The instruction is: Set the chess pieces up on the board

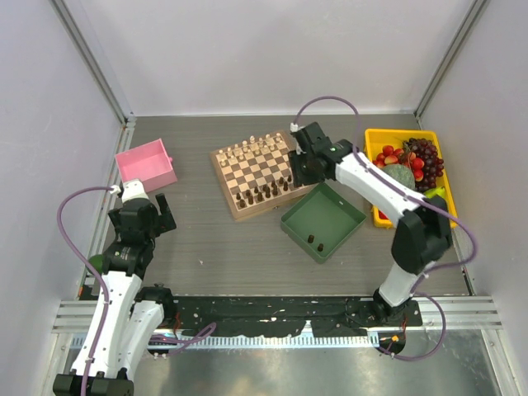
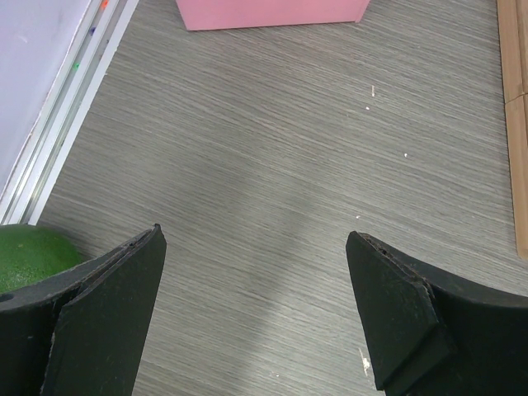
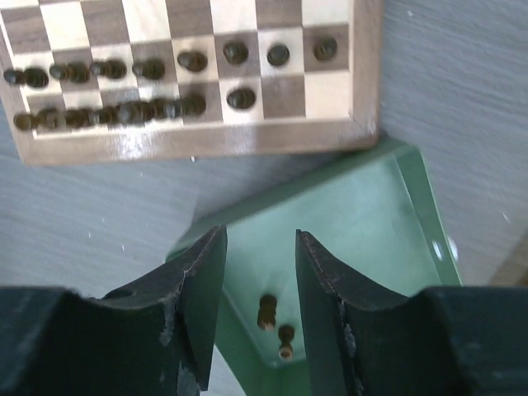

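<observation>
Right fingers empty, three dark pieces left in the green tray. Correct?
Not three. The green tray has two dark pieces left in it; the right wrist view shows them lying side by side in the gap between the right fingers. The rest stands: those fingers are apart with nothing between them.

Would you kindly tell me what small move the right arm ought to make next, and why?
Probably lower the right gripper, whose jaws stand open and empty, into the green tray, over one of the two dark pieces lying there. The board shows two bare squares at the end of its edge row nearest the tray, so both pieces seem wanted.
</observation>
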Robot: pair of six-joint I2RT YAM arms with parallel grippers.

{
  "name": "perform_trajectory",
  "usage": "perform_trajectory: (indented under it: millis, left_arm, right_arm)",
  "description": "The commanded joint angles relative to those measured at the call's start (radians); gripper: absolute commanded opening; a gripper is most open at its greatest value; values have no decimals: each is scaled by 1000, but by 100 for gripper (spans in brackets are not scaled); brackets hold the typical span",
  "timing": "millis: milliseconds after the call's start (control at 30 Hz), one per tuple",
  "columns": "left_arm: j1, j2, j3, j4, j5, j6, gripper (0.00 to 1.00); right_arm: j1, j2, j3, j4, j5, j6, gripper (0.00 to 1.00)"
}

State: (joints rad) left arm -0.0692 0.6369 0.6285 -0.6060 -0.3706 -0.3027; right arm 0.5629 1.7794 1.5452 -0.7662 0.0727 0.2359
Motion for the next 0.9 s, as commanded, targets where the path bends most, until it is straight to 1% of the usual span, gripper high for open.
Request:
perform_trajectory:
  millis: [0,33,167,300,533,567,700,867]
  left_arm:
    - [6,1,40,9,6,10,99]
    - [6,3,39,9,7,10,99]
    - [6,9,45,6,9,10,99]
    - [6,15,50,0,16,4,99]
    - [6,32,54,-3,21,4,99]
    - [6,35,56,-6,21,4,99]
    - [5,43,62,-14,19,5,99]
    - [5,49,66,-18,13,8,99]
  right_arm:
    - [-1,-178,-155,47,22,23,45]
    - [-3,-195,-210,51,21,28,45]
    - [-4,-281,-345,57,-16,52,46]
    - [-4,-327,-443,62,-31,60,45]
    - [-3,-386,-536,44,-57,37,45]
    - [-3,-396,-539,47,-100,34,45]
    - [-3,-396,-547,47,-168,-4,45]
    - [-3,-406,-574,65,-178,-21,46]
